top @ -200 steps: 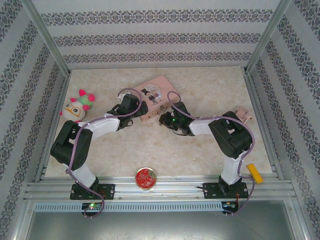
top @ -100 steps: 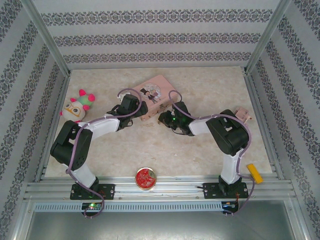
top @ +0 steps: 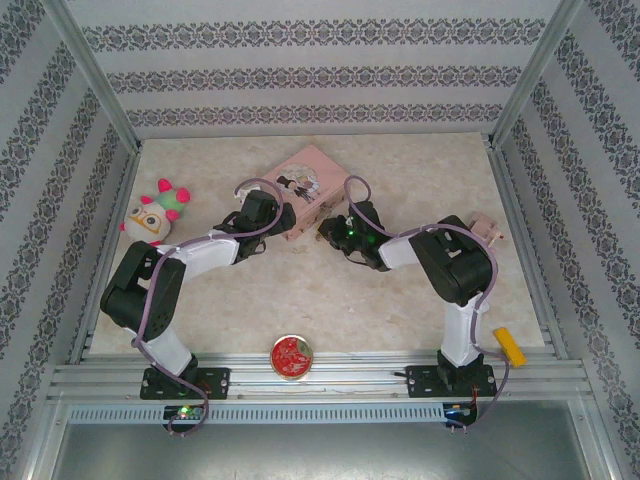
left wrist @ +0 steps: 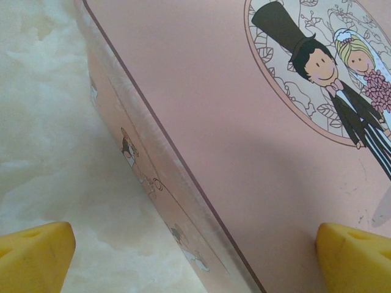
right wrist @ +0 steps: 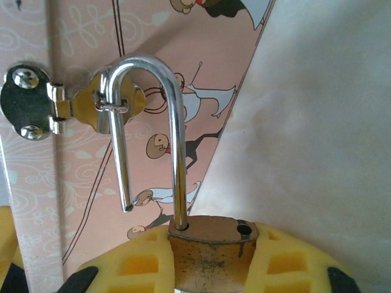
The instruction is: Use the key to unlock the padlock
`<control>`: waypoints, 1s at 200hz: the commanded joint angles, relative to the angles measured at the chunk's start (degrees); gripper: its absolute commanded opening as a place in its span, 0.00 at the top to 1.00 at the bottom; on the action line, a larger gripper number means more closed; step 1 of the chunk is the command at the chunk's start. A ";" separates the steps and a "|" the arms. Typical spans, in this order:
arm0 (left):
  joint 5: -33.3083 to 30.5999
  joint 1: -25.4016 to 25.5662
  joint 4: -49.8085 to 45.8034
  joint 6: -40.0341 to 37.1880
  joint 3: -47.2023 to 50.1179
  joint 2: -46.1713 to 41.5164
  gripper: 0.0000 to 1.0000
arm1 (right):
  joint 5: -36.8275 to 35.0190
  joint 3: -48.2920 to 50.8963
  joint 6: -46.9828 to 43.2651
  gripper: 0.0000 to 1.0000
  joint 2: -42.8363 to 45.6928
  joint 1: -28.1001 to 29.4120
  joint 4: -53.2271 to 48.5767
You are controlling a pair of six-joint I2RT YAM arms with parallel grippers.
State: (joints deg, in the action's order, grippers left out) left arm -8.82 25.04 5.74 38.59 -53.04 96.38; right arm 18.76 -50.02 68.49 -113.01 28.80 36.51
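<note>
The padlock [right wrist: 211, 244] is a small brass body with a chrome shackle [right wrist: 174, 122]. My right gripper [right wrist: 211, 271] is shut on the body, one yellow finger [right wrist: 131, 265] on each side. The shackle stands open: its free end hangs clear of the body, and its bend is still hooked through the staple of the hasp [right wrist: 73, 104] on the pink tin [right wrist: 79, 36]. My left gripper [left wrist: 195, 259] is open and straddles the near edge of the pink tin [left wrist: 244, 134]. From above, the left gripper [top: 283, 218] and right gripper [top: 326, 232] meet at the tin [top: 305, 178]. The key is out of view.
A plush toy [top: 155, 210] lies at the left wall. A round red tin [top: 291, 357] sits by the front rail, a yellow piece [top: 510, 345] on the rail at right, and a small pink object [top: 486, 228] at the right wall. Patterned walls enclose the table.
My right gripper has moved a little toward the back with the padlock, and the pink tin has shifted slightly the same way. The left arm has barely moved.
</note>
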 commanded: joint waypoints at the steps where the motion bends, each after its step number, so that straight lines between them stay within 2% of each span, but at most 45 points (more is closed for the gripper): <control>1: 0.10 0.09 -5.33 -0.38 2.42 0.04 0.01 | -3.30 -1.37 2.16 1.00 -1.28 -1.72 4.88; 156: 0.38 0.02 -4.95 -0.11 3.54 -0.14 0.01 | -4.61 -4.82 6.57 1.00 -5.71 -4.27 10.02; 200: -0.06 0.10 -5.19 -0.27 3.78 -0.67 0.01 | -5.13 -2.37 4.74 1.00 -3.49 -4.53 9.99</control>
State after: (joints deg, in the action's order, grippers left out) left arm -7.79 25.04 7.16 39.07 -51.68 95.83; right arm 15.20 -53.49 74.46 -117.82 24.51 43.53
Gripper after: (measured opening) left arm 0.994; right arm 0.144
